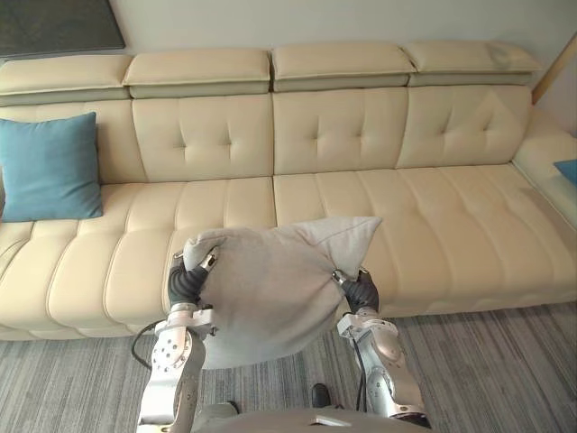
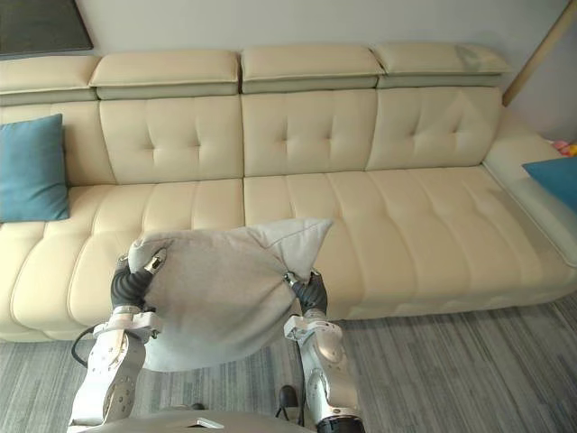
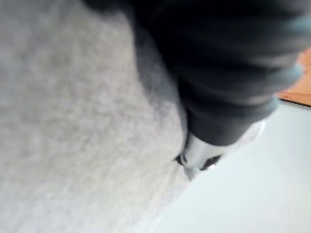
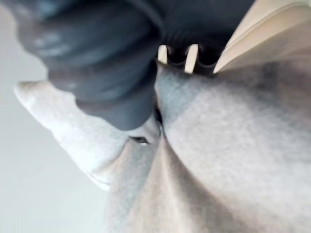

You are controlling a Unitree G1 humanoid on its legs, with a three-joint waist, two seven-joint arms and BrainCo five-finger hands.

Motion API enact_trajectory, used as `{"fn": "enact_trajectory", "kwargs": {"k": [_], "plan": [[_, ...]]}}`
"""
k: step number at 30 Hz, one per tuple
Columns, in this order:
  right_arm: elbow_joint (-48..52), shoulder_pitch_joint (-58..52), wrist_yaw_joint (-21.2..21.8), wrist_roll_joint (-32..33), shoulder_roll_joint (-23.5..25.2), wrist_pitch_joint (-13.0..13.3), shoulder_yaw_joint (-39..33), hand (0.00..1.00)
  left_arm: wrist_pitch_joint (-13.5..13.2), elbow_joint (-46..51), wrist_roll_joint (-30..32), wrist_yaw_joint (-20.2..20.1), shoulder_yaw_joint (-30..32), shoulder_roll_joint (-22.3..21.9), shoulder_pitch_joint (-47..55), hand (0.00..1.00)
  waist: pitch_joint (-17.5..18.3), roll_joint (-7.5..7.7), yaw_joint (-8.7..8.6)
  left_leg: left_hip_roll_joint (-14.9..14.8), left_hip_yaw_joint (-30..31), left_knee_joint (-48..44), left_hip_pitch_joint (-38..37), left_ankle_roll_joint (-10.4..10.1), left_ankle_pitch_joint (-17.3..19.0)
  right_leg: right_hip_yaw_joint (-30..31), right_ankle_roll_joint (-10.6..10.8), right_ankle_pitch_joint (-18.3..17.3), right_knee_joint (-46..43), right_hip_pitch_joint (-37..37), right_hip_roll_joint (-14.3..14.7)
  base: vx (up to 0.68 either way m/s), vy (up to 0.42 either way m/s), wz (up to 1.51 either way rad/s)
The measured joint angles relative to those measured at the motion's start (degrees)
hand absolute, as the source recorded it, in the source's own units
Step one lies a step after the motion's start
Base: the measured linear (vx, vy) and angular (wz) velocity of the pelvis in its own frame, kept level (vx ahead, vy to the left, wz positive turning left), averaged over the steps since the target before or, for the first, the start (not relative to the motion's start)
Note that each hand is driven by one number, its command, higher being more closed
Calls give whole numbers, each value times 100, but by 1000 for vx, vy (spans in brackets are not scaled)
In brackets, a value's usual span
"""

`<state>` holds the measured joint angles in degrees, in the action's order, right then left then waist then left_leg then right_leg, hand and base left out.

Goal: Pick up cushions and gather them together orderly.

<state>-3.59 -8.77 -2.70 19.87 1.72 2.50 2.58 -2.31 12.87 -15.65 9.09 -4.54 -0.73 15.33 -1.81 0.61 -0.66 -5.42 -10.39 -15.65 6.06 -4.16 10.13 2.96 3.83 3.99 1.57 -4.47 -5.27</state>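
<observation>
A grey cushion (image 1: 266, 293) hangs clear of the seat, in front of the front edge of the cream sofa (image 1: 361, 135) and a little left of its middle seam. It is carried between both hands. The left hand (image 1: 187, 281) grasps the cushion's left side near the upper corner, with its fingers curled over the cloth. In the left wrist view one silver-tipped black finger (image 3: 197, 153) digs into the grey fabric. The right hand (image 1: 361, 290) clasps the right side just below the cushion's pale, pointed corner (that corner sticks up and to the right, over the seat's front edge). In the right wrist view its fingers (image 4: 192, 57) press on the cloth while the thumb side pinches a fold. The cushion bulges and sags between the two grips, and its lower part hangs over the grey striped floor (image 1: 487, 361).

A teal cushion (image 1: 50, 167) stands upright at the sofa's left end, leaning against the backrest. Another teal cushion (image 2: 552, 179) lies at the far right end, on the corner section, partly cut off by the edge of the view.
</observation>
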Motion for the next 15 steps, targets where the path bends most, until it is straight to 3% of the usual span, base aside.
{"fn": "enact_trajectory", "kwargs": {"k": [5, 8, 12, 13, 15], "plan": [[-3, 112, 3, -9, -13, 0, 1, 100, 1, 2, -7, 9, 60, -50, -17, 100, -211, -70, -15, -195, -242, -695, 203, 62, 464, 133, -166, -338, -1048, -565, 138, 2, 50, -35], [-7, 132, 14, -10, -16, 0, 9, 100, 1, 3, -7, 15, 78, -51, -30, 100, -313, -118, -35, -236, -232, -864, 176, 115, 623, -307, -203, -360, -1731, -845, 123, 2, 55, -35], [-58, 242, 21, -9, -31, 1, -9, 100, 1, 4, -2, 19, 89, 29, -204, 100, -533, -124, -155, -142, -208, -819, 46, 310, 769, -580, -231, -372, -2040, -921, -69, -32, 79, -4], [-154, 314, 23, -7, -36, 2, -51, 100, 3, -1, -2, 25, 76, 52, -236, 100, -617, -170, -175, -149, -196, -762, -34, 345, 772, -689, -332, -616, -2164, -1005, -48, -59, 63, 3], [-219, 325, 23, -5, -20, -1, -51, 100, 3, -2, -2, 38, 63, 108, -295, 100, -638, -189, -177, -156, -86, -667, -95, 365, 784, -735, -267, -707, -1816, -1098, 36, 2, -16, 21]]}}
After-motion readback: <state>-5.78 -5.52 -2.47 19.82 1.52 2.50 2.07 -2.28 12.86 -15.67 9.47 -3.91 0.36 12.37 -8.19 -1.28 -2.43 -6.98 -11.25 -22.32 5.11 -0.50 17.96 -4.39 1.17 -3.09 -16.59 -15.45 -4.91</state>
